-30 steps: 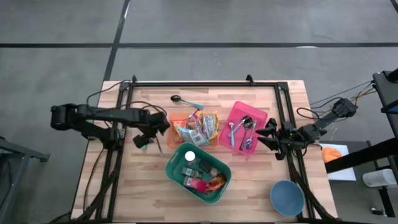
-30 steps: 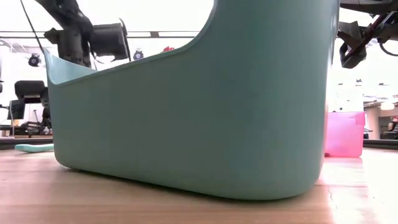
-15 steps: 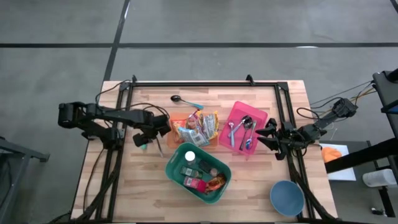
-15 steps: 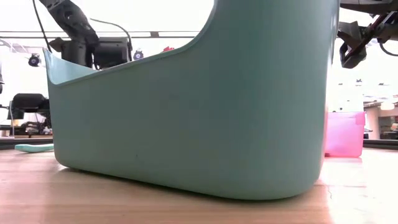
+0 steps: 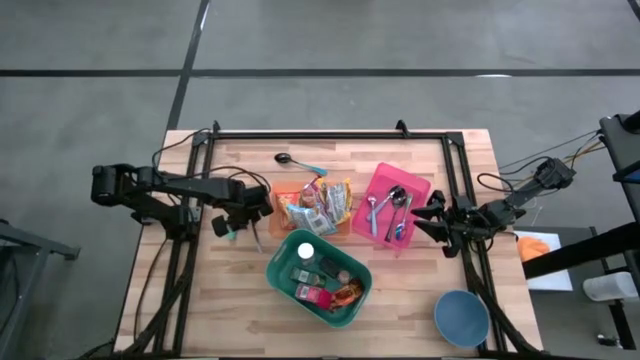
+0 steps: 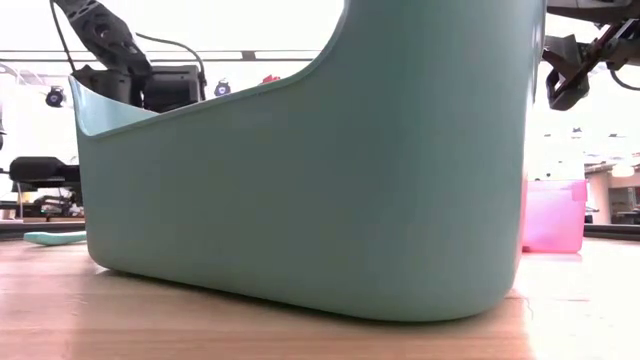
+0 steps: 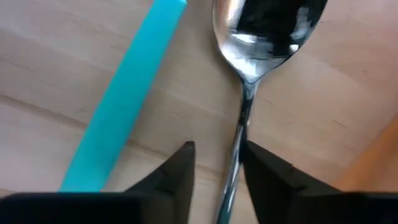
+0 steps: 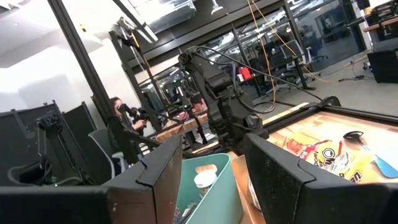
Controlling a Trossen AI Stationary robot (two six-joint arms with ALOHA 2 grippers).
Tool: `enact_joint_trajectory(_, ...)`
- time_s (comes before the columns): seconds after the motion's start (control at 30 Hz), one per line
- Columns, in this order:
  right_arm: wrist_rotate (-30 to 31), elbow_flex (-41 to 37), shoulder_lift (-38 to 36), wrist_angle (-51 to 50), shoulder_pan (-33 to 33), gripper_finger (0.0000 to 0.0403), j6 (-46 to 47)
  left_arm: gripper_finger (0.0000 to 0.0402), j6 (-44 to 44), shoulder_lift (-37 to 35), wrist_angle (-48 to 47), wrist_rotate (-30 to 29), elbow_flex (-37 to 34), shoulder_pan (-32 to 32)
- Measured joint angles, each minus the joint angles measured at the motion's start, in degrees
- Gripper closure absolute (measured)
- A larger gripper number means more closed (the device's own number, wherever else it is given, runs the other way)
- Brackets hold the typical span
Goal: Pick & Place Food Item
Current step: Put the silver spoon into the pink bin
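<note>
A metal spoon [image 7: 268, 25] lies flat on the wooden table next to a teal handle [image 7: 124, 106]. My left gripper [image 7: 217, 152] points down over it, open, one finger on each side of the spoon's handle. In the high view this gripper [image 5: 248, 218] is just left of the orange bin of snack packets [image 5: 318, 202]. My right gripper [image 5: 428, 220] waits open by the pink bin [image 5: 420, 190], with nothing between its fingers [image 8: 155, 168]. My left gripper comes from above with its fingers across the spoon's thin handle [image 7: 241, 134], which lies on the table. The handle runs close along one finger [image 7: 267, 171] and a gap shows to the other. Whether that finger touches it, I cannot tell.
A green bin [image 5: 350, 300] of packaged items stands near the front middle and fills the low view [image 6: 320, 180]. The pink bin holds several utensils. A blue bowl [image 5: 461, 318] sits at the front right. Another teal-handled spoon [image 5: 296, 161] lies at the back.
My left gripper has sunk toward the table beside the orange bin.
</note>
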Motion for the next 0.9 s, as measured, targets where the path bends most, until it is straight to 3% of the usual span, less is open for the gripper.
enact_joint_trajectory(0.3,0.0,0.0,0.0,0.0,0.0,0.0232,0.0,0.0389,-0.3,0.1,1.2,-0.3,0.0,0.0)
enact_joint_trajectory(0.6,0.0,0.0,0.0,0.0,0.0,0.0232,0.0,0.0397,-0.3,-1.3,1.4,-0.6,-0.2,0.0)
enact_joint_trajectory(0.9,0.0,0.0,0.0,0.1,0.0,0.0232,0.0,0.04,-0.8,-10.9,-0.9,-4.3,-0.3,-0.1)
